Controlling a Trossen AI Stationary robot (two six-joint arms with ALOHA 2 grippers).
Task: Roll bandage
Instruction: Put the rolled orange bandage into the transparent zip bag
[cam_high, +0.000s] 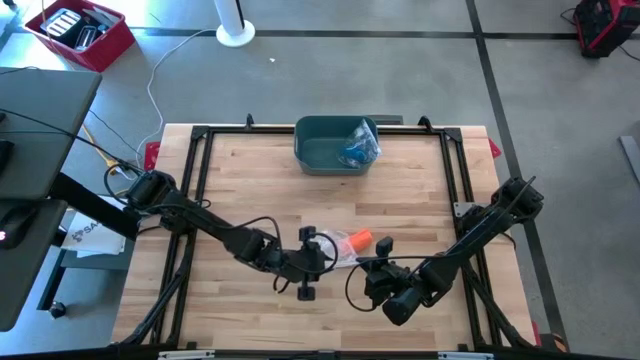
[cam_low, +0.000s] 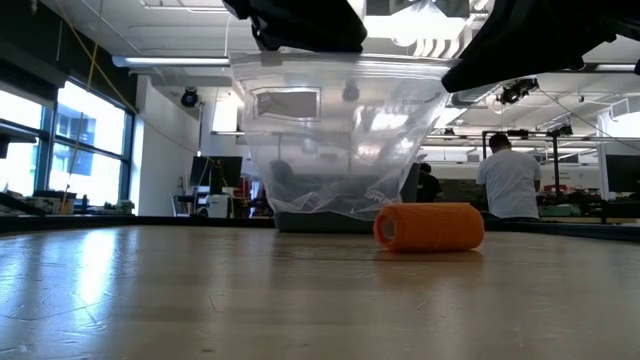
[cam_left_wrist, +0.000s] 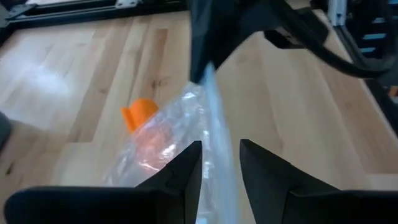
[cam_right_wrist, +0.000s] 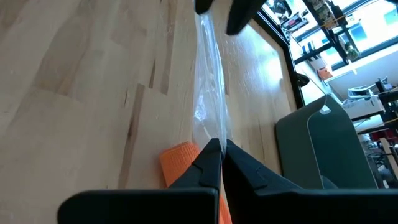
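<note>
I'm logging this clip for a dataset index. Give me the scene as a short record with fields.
surface: wooden table
held item: clear plastic bag, lifted off the table between both grippers
left gripper: jaws around one bag edge
right gripper: shut on opposite bag edge
bandage: orange roll, lying on table, outside the bag
bin: teal bin, at the far table edge

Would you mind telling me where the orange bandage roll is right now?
In the high view, the orange bandage roll lies on the table's near-centre, beside the clear plastic bag held up between both tools.
</note>
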